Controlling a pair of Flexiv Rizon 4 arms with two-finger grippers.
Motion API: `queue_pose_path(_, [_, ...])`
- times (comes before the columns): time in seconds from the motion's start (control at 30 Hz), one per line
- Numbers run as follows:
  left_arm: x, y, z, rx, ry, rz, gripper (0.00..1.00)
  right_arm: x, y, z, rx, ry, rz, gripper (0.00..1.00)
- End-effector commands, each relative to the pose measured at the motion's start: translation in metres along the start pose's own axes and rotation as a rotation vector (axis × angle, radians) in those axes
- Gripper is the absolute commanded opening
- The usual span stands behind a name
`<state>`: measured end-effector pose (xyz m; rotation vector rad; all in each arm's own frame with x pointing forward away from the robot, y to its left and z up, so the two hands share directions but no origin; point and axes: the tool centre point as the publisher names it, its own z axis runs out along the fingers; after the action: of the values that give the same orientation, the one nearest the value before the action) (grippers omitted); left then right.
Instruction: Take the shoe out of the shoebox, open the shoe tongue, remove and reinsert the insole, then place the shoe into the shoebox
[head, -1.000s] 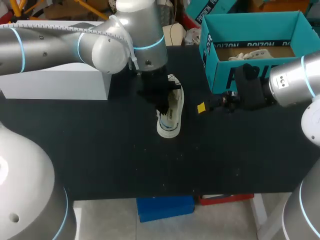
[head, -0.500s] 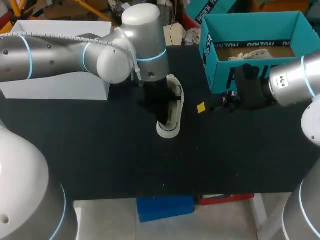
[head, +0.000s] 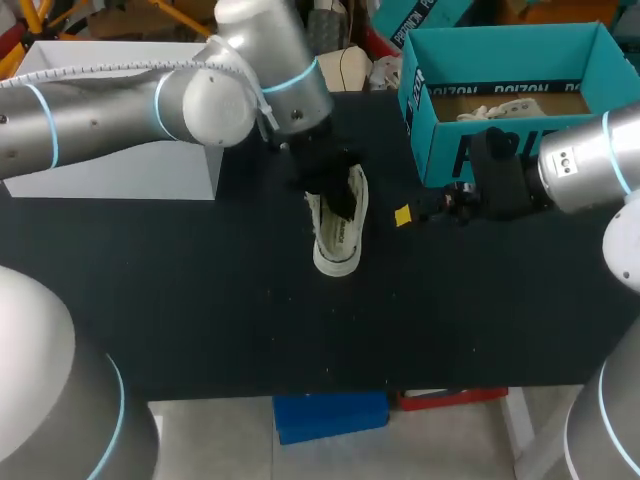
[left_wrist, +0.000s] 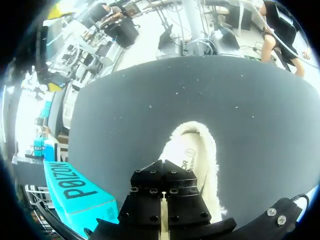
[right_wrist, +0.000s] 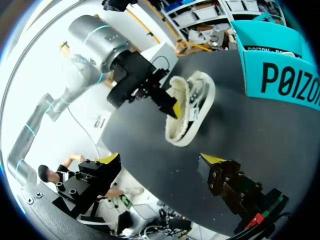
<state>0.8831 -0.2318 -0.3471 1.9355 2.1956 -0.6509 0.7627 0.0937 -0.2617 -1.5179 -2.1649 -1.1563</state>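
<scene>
Shoe (head: 338, 235) on the tabletop (head: 200, 300) at frame centre, outside the shoebox (head: 445, 150) at upper right. Its long axis runs up–down, heel toward the lower edge. Left claw (head: 335, 195), clenched, dips into the shoe's opening from the upper left and belongs to the nearer arm. Right claw (head: 405, 215), released, sits just right of the shoe.

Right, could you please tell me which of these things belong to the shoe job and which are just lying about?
In the job: white low-top canvas shoe, teal cardboard shoebox, left tool shut at the shoe's opening, right tool open near the shoebox.
Lying about: plain white rectangular box.
</scene>
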Motion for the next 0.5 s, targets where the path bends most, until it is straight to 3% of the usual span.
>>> queue_pose_path(0.03, [-0.001,0.006,-0.061,-0.027,-0.208,-0.084,0.00,0.000,0.000,0.000,0.002,-0.001,0.001,1.00])
queue_pose_path(0.27, [-0.008,0.057,-0.108,-0.230,-0.324,-0.164,0.00,0.000,0.000,0.000,0.002,-0.001,0.001,1.00])
queue_pose_path(0.4, [-0.006,0.085,-0.111,-0.289,-0.319,-0.208,0.00,0.000,0.000,0.000,0.002,-0.001,0.001,1.00])
queue_pose_path(0.5, [-0.003,0.102,-0.104,-0.279,-0.285,-0.221,0.00,0.000,0.000,0.000,0.002,-0.001,0.001,1.00])
